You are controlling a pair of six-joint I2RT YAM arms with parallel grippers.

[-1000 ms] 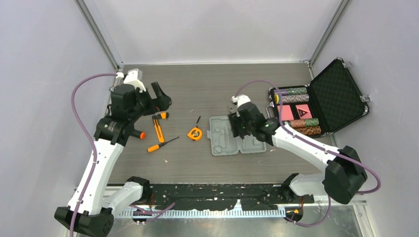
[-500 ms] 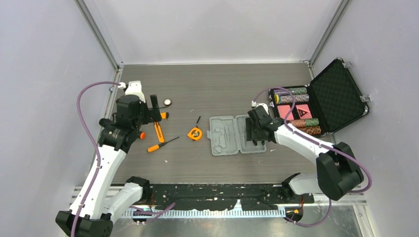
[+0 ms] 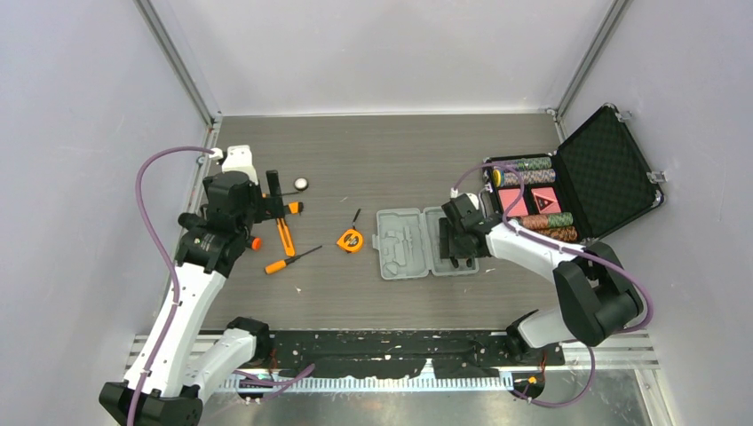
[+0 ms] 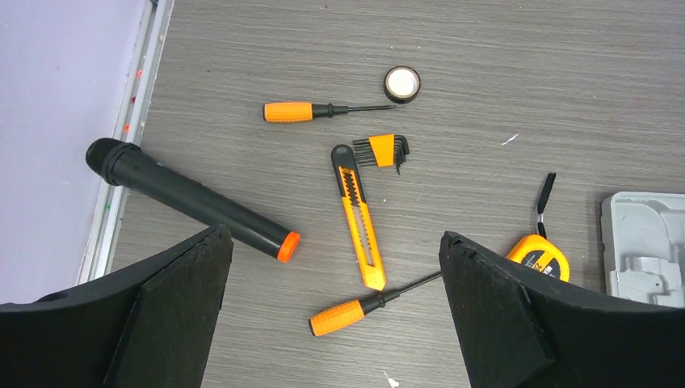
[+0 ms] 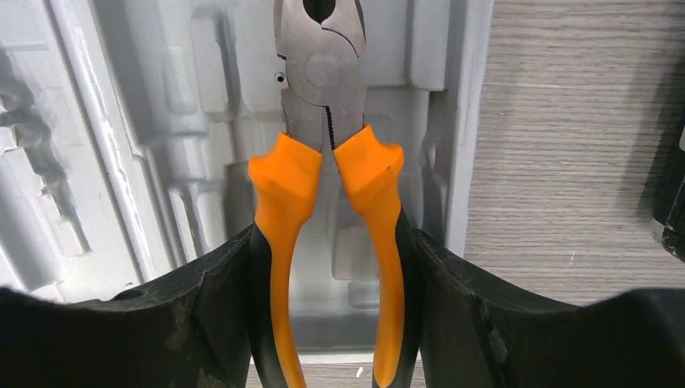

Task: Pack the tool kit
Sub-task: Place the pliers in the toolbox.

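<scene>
From where I stand, the right gripper [image 5: 331,267] is clamped on the two orange-and-black handles of the pliers [image 5: 319,73], one finger pressing each handle from outside. The steel nose points to the top of the wrist view. The pliers hang over the moulded slots of the grey case [image 3: 400,248], which lies open and flat at the centre of the table [image 3: 373,151] in the overhead view. The gripper is over the case's right half, and I cannot tell whether the pliers touch the plastic.

The left gripper [image 4: 333,242] is spread wide with nothing between its fingers, above the loose tools at the left of the overhead view. In its own view the upper screwdriver [image 4: 323,111] lies near the top, with a small roll of tape [image 4: 402,83] by its tip. Below are a set of hex keys [image 4: 384,149], a utility knife [image 4: 359,218], the lower screwdriver [image 4: 347,311] just beneath the knife, and a black microphone [image 4: 190,200] at the left. The tape measure [image 4: 533,252] sits at the right, between knife and case. A black chip case [image 3: 577,186] stands open at the overhead view's right edge.
</scene>
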